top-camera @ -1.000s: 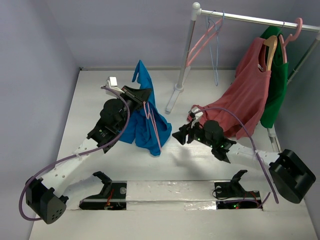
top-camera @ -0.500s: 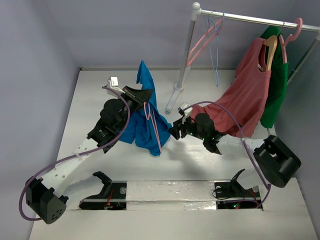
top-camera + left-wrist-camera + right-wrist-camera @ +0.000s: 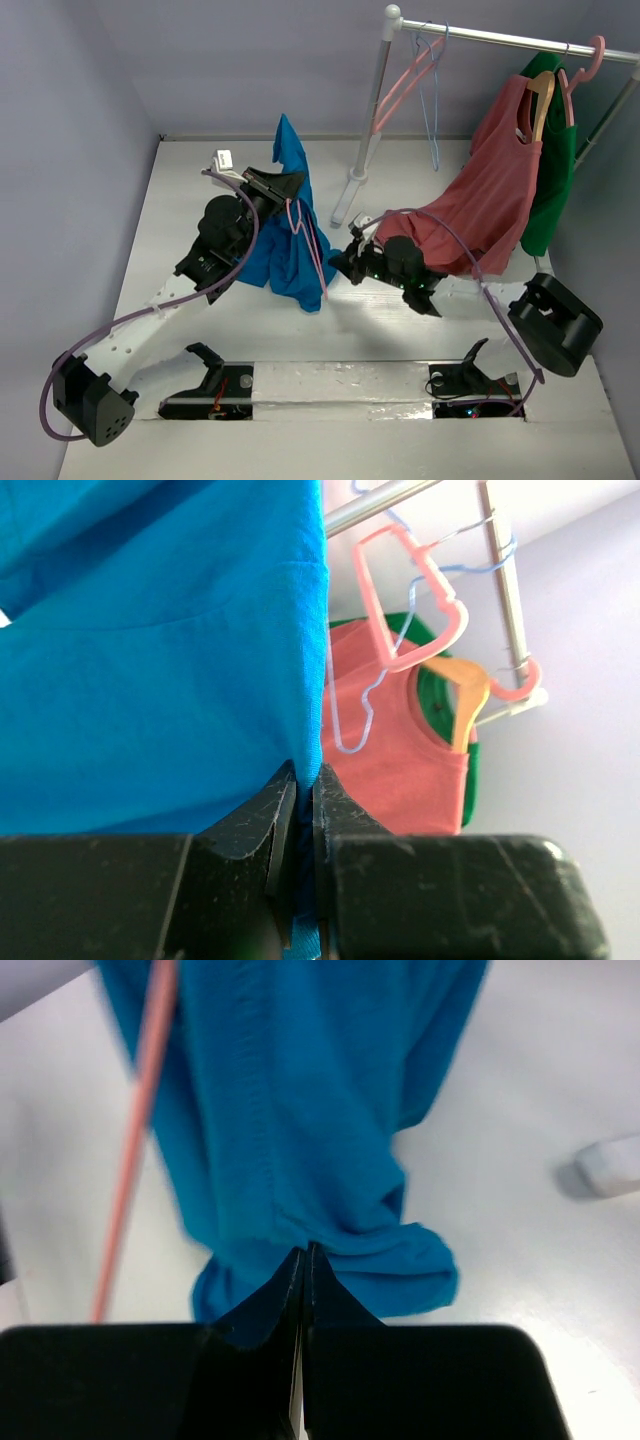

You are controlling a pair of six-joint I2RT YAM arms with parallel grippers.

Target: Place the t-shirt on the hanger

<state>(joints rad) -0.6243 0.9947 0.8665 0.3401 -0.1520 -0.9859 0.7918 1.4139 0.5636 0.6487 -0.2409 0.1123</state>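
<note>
Item 1: t-shirt [image 3: 285, 255], bright blue, held up off the table [image 3: 400, 320] left of centre in the top view; upper end raised toward 12 o'clock, lower folds hanging toward 6 o'clock and bunched on the surface.

Item 2: left gripper [image 3: 288, 190], clenched on the t-shirt near its raised part; the left wrist view shows blue cloth caught between the two fingers.

Item 3: hanger [image 3: 127, 1160], thin pink plastic, lying slantwise against the t-shirt's right side, running from 11 o'clock down to 5 o'clock in the top view. Whether the left gripper also holds it cannot be told.

Item 4: right gripper [image 3: 335, 265], at 3 o'clock of the t-shirt, fingers pressed fully together, tips against a low fold of the cloth. Whether fabric is pinched between them cannot be told.

Item 5: clothes rail [image 3: 520, 40], at 1 o'clock, on a white post [image 3: 368, 110]. It carries a second pink hanger [image 3: 405, 85], a pale blue hanger [image 3: 432, 110], and a wooden hanger [image 3: 540, 100] bearing a salmon-red top [image 3: 490, 200], with a dark green garment [image 3: 550, 200] just behind
</note>
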